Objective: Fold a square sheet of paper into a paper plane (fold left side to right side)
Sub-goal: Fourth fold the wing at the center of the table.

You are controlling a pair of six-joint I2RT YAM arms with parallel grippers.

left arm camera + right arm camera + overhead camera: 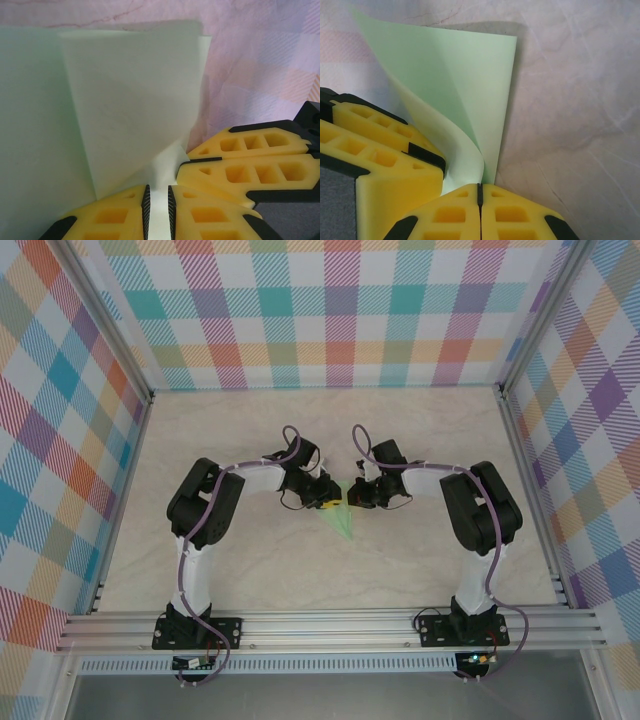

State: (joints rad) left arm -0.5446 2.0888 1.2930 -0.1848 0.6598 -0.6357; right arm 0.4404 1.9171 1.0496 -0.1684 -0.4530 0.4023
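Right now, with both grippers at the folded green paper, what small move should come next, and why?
Probably press the raised flap down flat. In the right wrist view the paper curls up from the right gripper, whose fingers look shut on it; the left gripper is still part open around it.

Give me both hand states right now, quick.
Left hand: part open around the paper plane, small gap.
Right hand: closed on the paper plane's edge.

A robotics lab test cell, by the look of it: a pale marble-patterned table (250, 570) boxed in by an aluminium frame (330, 625) hung with bright plaid cloth walls (330, 310). Two arm bases (197, 632) are bolted to the near rail, cables trailing
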